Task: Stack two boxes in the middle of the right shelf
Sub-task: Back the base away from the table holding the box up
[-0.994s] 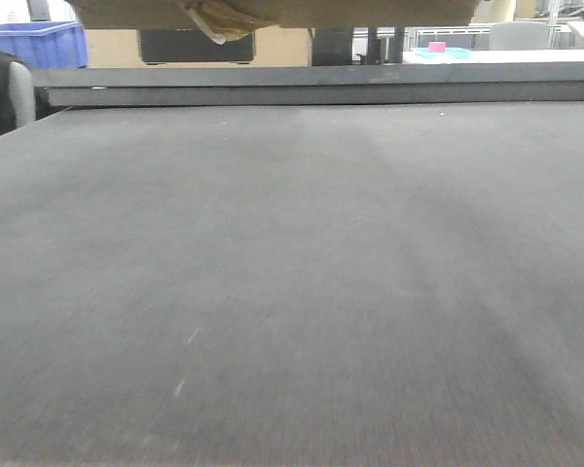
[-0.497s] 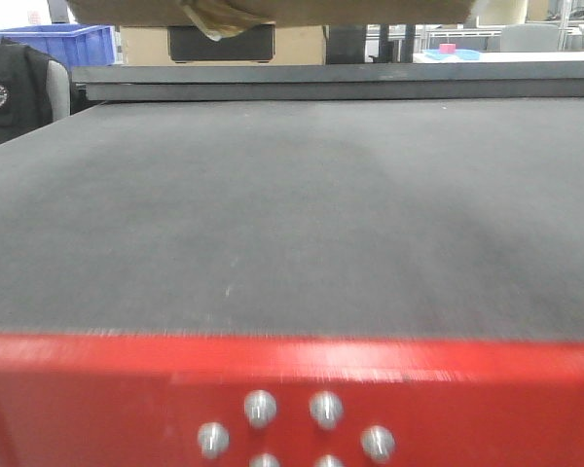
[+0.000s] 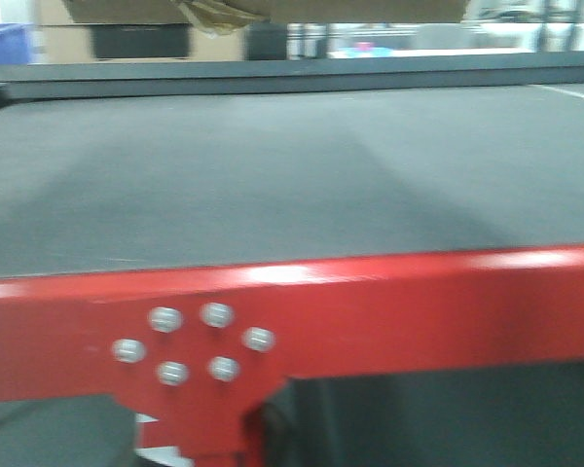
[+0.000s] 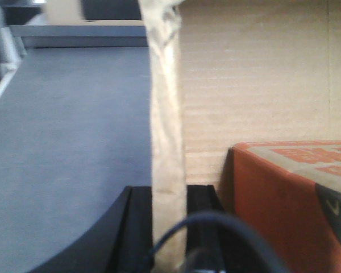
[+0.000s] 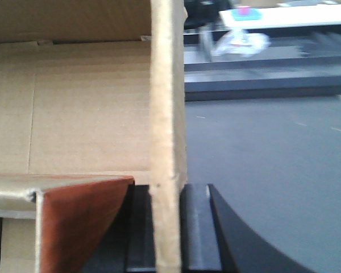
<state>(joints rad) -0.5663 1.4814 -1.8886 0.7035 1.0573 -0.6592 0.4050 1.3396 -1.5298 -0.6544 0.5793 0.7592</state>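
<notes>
One tan cardboard box [image 3: 273, 10] hangs along the top edge of the front view, with torn yellowish tape [image 3: 212, 12] dangling from its underside. My left gripper [image 4: 169, 196] is shut on the box's left wall [image 4: 167, 102], one black finger on each side of it. On the opposite wall [image 5: 167, 102], my right gripper [image 5: 167, 193] is shut in the same way. An orange-red carton [image 4: 284, 193] lies inside the box and also shows as a carton corner [image 5: 74, 222] in the right wrist view. The right shelf middle is out of view.
Below the box lies a dark grey matte tabletop [image 3: 273, 165]. Its red metal front rail [image 3: 389, 302] carries several round bolts. A second dark table edge [image 3: 273, 76] runs behind it, and a blue bin [image 3: 0, 44] sits at the far back left.
The front view has drawn back from the table. The red rail came into view and rose in the frame. The box stays at the top edge, held by both grippers.
</notes>
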